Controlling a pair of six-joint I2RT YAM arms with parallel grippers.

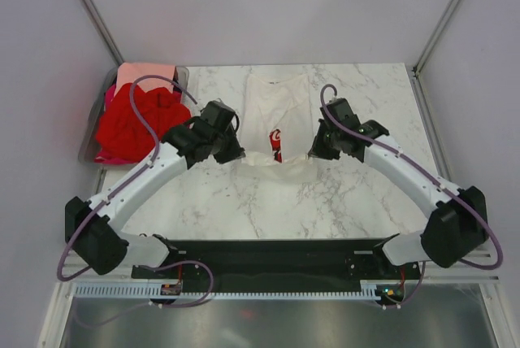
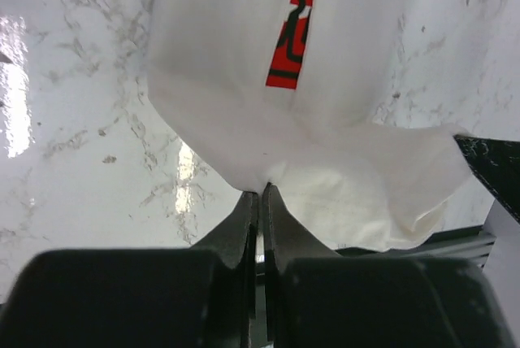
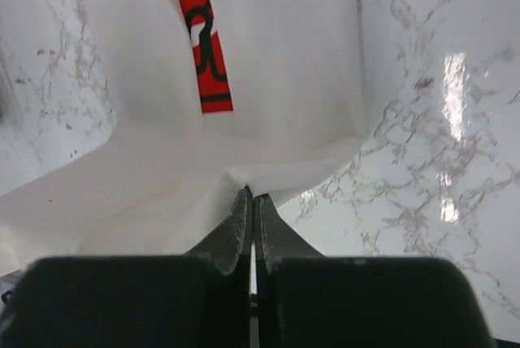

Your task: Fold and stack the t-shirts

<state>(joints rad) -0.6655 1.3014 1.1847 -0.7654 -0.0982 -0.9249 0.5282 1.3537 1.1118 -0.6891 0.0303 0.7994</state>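
Left gripper (image 2: pixel 260 191) and right gripper (image 3: pixel 251 193) both clamped on the near edge of the white t-shirt (image 1: pixel 280 108), stretched between them mid-table (image 1: pixel 325 202); red t-shirts (image 1: pixel 130 124) piled far-left.

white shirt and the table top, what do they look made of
The white shirt: soft matte cloth, probably cotton knit; it sags and creases in loose folds. The table: glossy marble-patterned top, grey veins and bright glare; real stone or laminate, cannot tell.
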